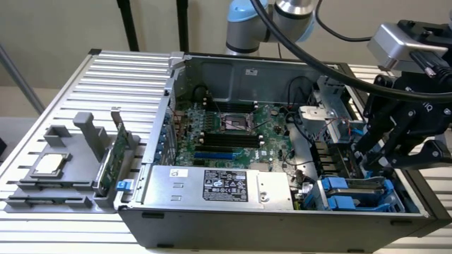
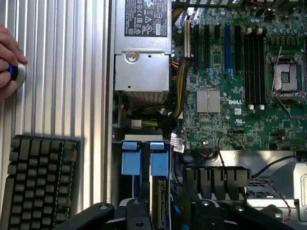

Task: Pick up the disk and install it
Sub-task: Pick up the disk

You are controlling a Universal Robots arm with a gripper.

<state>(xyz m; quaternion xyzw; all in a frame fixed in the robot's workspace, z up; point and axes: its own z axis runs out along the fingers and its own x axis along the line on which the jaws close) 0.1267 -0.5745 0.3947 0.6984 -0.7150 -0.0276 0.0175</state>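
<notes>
An open computer case (image 1: 282,227) lies on the slatted metal bench (image 1: 127,74), and the arm (image 1: 282,16) comes in from behind it toward the corner at the exterior view's right. There the black pincer (image 1: 395,161) hangs just above the drive bay (image 1: 385,203), its jaws standing apart and holding nothing. The disk (image 1: 353,197) sits in that bay on edge, its blue frame showing at the bay's rim, just under the pincer. In the wrist view the disk (image 2: 159,165) appears edge-on, its blue tab just beside a second blue tab (image 2: 130,160). Its thin silver edge runs between the two sides of the pincer (image 2: 170,218); one side lies close to it, the other well clear. Whether the near side touches the disk I cannot tell. Beside the bay, toward the exterior view's left, is the silver power supply (image 1: 211,185) with a black label, and beyond it the green board (image 1: 233,127) with its square socket. Outside the case, at the exterior view's left, a grey holder (image 1: 71,177) on the bench carries a square silver chip (image 1: 50,164) lying flat and a green card (image 1: 113,153) standing on edge. The wrist view also takes in a black keyboard (image 2: 41,182) on the bench and a hand (image 2: 5,62) resting on a round knob (image 2: 18,72)
</notes>
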